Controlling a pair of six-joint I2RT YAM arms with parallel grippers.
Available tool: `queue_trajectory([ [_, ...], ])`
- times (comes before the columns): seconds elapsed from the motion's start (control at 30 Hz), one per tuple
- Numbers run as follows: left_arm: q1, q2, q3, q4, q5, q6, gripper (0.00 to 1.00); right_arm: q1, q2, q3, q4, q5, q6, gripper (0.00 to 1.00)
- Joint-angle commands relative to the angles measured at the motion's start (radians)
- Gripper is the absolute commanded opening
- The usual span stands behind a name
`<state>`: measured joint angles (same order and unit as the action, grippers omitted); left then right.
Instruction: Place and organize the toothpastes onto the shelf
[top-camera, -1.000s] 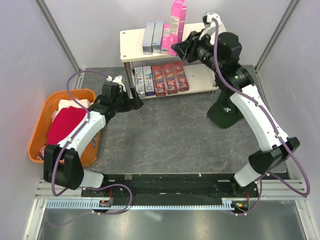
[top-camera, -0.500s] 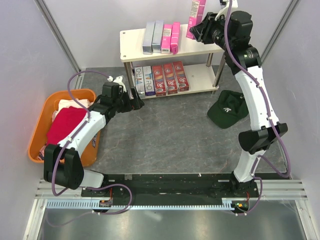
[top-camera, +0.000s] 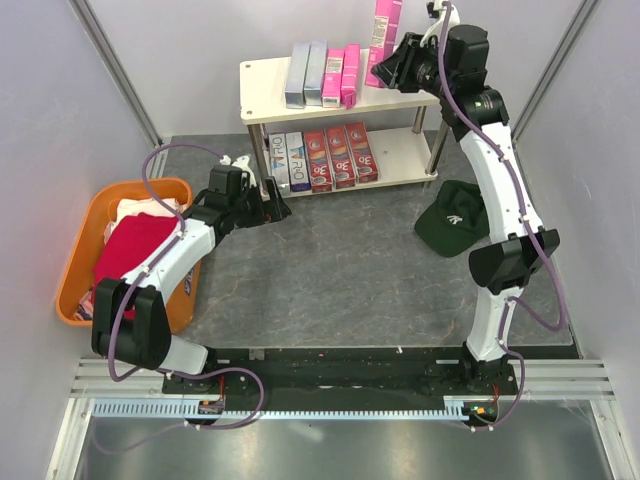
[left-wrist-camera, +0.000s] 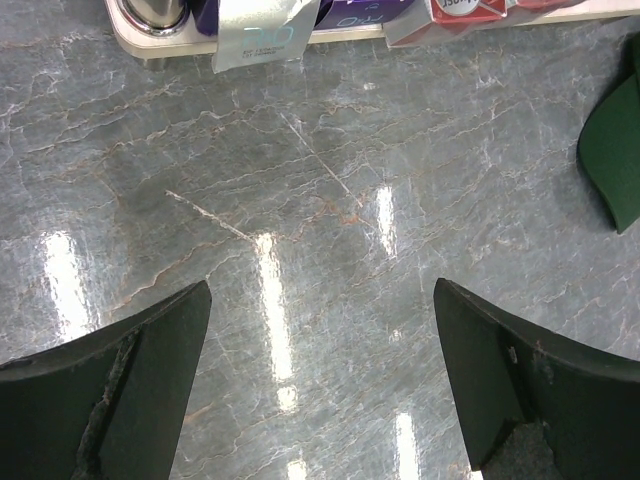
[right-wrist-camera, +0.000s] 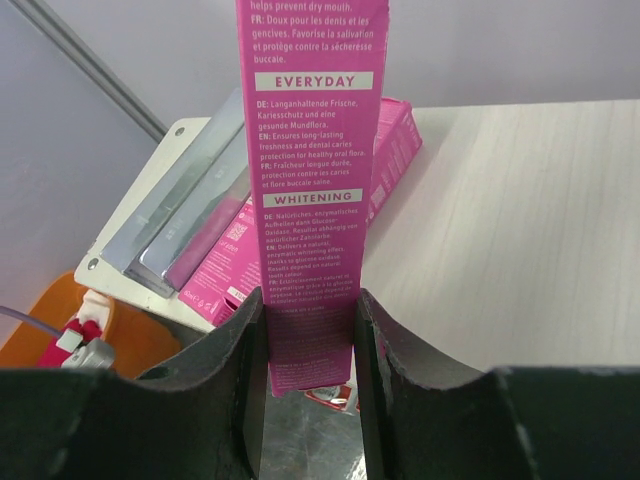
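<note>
My right gripper (top-camera: 393, 66) is shut on a bright pink toothpaste box (top-camera: 383, 25), held upright above the right part of the shelf's top board (top-camera: 262, 95). In the right wrist view the box (right-wrist-camera: 312, 150) stands between my fingers (right-wrist-camera: 235, 350), over the cream board (right-wrist-camera: 500, 230). On that board lie two silver-grey boxes (top-camera: 305, 74) and two pink ones (top-camera: 342, 76). Navy-and-white boxes (top-camera: 287, 160) and three red ones (top-camera: 338, 156) fill the lower tier. My left gripper (top-camera: 275, 205) hangs open over the table before the shelf, nothing between its fingers (left-wrist-camera: 150, 350).
An orange basket (top-camera: 70, 285) with a red cloth (top-camera: 130, 250) sits at the left. A dark green cap (top-camera: 452, 225) lies on the table right of the shelf, and the left wrist view shows the cap (left-wrist-camera: 615, 150) at its right edge. Grey walls close in behind the shelf.
The right arm swung the pink box rightward and slightly lower, from over the boxes on the top board to above its right part. The left arm barely shifted.
</note>
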<state>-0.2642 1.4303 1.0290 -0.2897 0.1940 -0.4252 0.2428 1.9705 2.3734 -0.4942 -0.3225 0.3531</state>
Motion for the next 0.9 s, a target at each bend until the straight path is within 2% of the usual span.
queue_trajectory([
  [0.0, 0.000, 0.002, 0.014, 0.030, 0.027, 0.017, 1.00, 0.000, 0.025, 0.056, 0.049, -0.062, 0.058, 0.29],
  [0.5, 0.000, 0.007, 0.000, 0.032, 0.022, 0.017, 1.00, 0.000, 0.057, 0.040, 0.045, -0.109, 0.136, 0.37],
  [0.63, 0.000, 0.009, -0.003, 0.032, 0.022, 0.017, 1.00, -0.002, 0.057, 0.043, 0.025, -0.101, 0.141, 0.46],
  [0.7, 0.000, 0.009, -0.004, 0.030, 0.024, 0.017, 1.00, -0.005, 0.059, 0.047, 0.014, -0.090, 0.136, 0.61],
  [0.77, 0.000, 0.009, -0.006, 0.032, 0.022, 0.017, 1.00, -0.010, 0.060, 0.047, 0.013, -0.084, 0.136, 0.65],
  [0.87, 0.000, 0.005, -0.009, 0.030, 0.021, 0.017, 1.00, -0.016, 0.062, 0.043, 0.011, -0.072, 0.136, 0.78],
])
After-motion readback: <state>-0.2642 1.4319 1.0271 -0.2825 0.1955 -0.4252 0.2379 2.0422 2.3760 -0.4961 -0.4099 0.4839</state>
